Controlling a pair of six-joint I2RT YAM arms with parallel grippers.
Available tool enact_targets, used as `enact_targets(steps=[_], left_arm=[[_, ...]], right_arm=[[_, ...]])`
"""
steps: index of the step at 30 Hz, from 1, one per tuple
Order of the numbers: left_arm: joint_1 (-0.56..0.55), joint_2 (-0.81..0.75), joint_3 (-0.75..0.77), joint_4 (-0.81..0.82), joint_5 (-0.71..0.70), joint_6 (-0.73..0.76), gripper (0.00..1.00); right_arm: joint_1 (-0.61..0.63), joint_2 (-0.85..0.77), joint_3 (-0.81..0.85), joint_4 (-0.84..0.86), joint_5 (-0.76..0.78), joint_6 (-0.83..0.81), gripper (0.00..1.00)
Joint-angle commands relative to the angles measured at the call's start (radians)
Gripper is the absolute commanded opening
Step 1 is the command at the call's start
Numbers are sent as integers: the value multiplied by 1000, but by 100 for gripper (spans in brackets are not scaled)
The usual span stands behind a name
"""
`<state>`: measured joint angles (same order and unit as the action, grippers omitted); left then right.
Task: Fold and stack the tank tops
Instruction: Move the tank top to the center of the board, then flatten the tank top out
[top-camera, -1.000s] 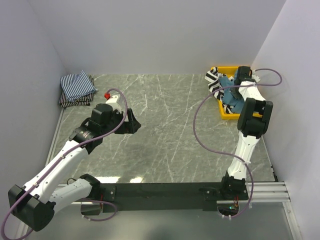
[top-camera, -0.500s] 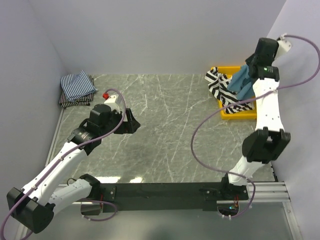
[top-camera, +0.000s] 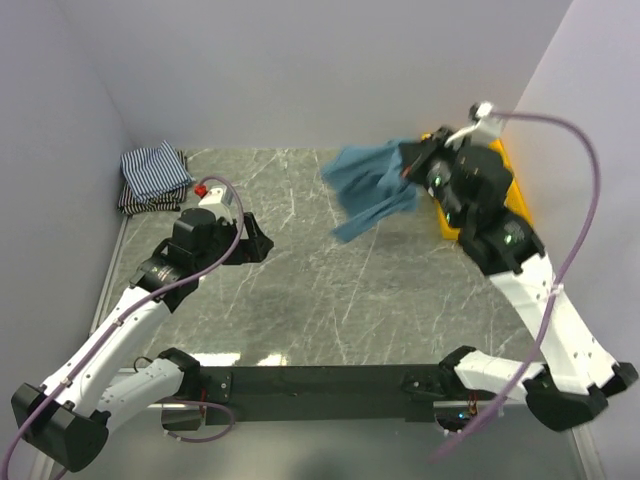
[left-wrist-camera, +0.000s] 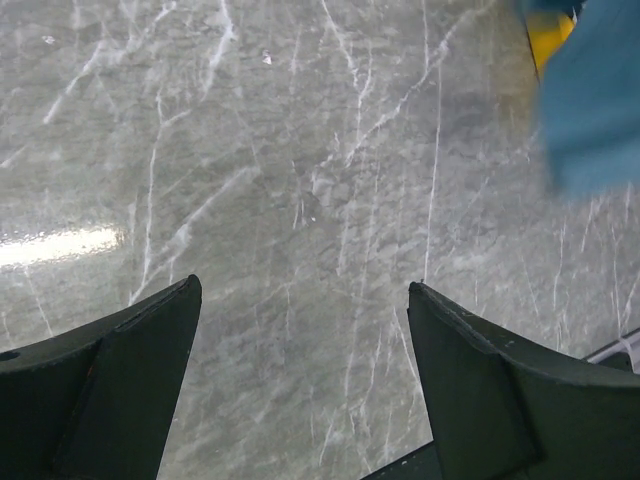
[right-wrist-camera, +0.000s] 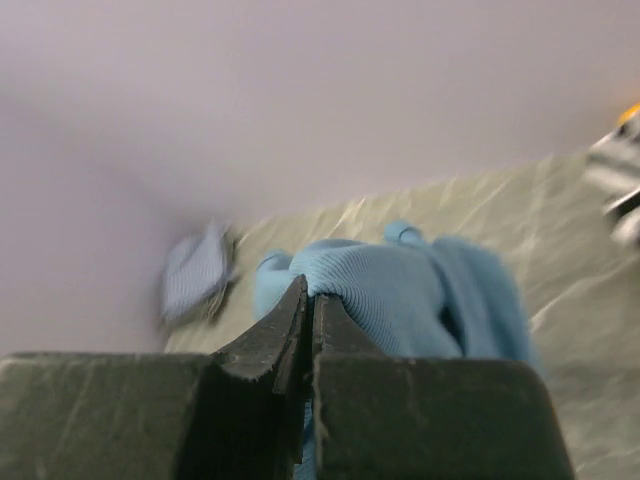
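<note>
Teal tank top (top-camera: 368, 190) hangs from the right gripper (right-wrist-camera: 309, 298) (jaws pinching its edge).

teal top (top-camera: 368, 190): aloft, bunched, far mid-R | fine-stripe tops (top-camera: 153, 176): folded stack, far-L corner

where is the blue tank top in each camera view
top camera: the blue tank top hangs just right of upper centre, from the right claw.
left wrist: it is a blurred blue patch in the top right corner.
right wrist: it is in the centre, pinched in the shut claw.
shared landmark: the grey marble table lies under it in all three.
</note>
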<state>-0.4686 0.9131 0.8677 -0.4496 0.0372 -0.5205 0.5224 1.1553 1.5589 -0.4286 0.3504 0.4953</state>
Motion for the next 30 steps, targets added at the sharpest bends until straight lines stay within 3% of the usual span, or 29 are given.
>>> enact_targets(steps=[1, 3, 4, 5, 8, 10, 13, 17, 23, 27, 30], left_arm=[[15, -19, 16, 26, -28, -27, 90], [16, -2, 16, 32, -8, -36, 90], [18, 7, 19, 34, 3, -45, 89], [18, 16, 16, 43, 18, -58, 89], [18, 62, 4, 54, 62, -96, 89], [18, 87, -12, 69, 69, -119, 89], [18, 112, -59, 84, 55, -168, 89], [19, 103, -194, 155, 79, -286, 85], [-13, 99, -369, 305, 196, -326, 65], [-204, 93, -406, 344, 129, -348, 61], [-278, 122, -414, 359, 98, -392, 58]], right_arm=[[67, -65, -192, 105, -63, 109, 1], [62, -51, -299, 148, -115, 156, 16], [51, -27, -312, 140, -129, 169, 36], [39, 1, -321, 133, -155, 179, 45], [-42, 127, -358, 155, -220, 193, 62], [-122, 187, -396, 168, -279, 210, 64], [-122, 170, -442, 180, -240, 204, 65], [26, 97, -523, 145, -144, 236, 64], [234, -80, -853, 120, -38, 438, 54], [379, -193, -965, 27, -1, 549, 50], [500, -157, -944, -42, 28, 606, 47]])
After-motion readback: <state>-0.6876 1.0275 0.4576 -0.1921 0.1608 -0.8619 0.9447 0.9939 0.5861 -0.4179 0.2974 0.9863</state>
